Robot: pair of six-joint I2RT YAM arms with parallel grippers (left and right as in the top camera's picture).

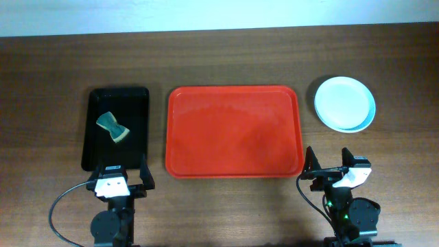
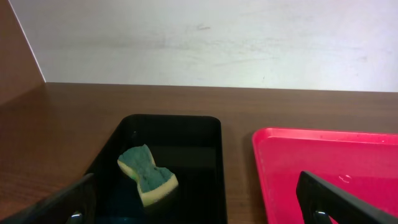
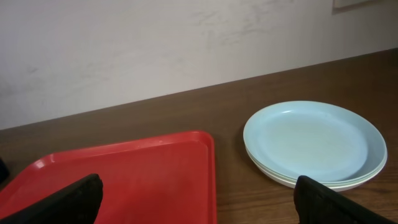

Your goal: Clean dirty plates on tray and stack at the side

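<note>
The red tray (image 1: 233, 130) lies in the middle of the table with nothing on it. To its right, off the tray, the plates (image 1: 344, 103) sit stacked, and the top face shows no smear. In the right wrist view the stack (image 3: 314, 140) shows a pale top plate with the rims of others beneath it. My left gripper (image 1: 123, 171) hovers open at the near edge, in front of the black tray. My right gripper (image 1: 328, 163) stands open near the red tray's (image 3: 124, 174) front right corner. Neither one holds anything.
A narrow black tray (image 1: 134, 103) lies left of the red one, with a green and yellow sponge (image 1: 113, 128) in it. The left wrist view shows that sponge (image 2: 148, 174) just ahead of my left gripper (image 2: 199, 208). A pale wall runs behind the table.
</note>
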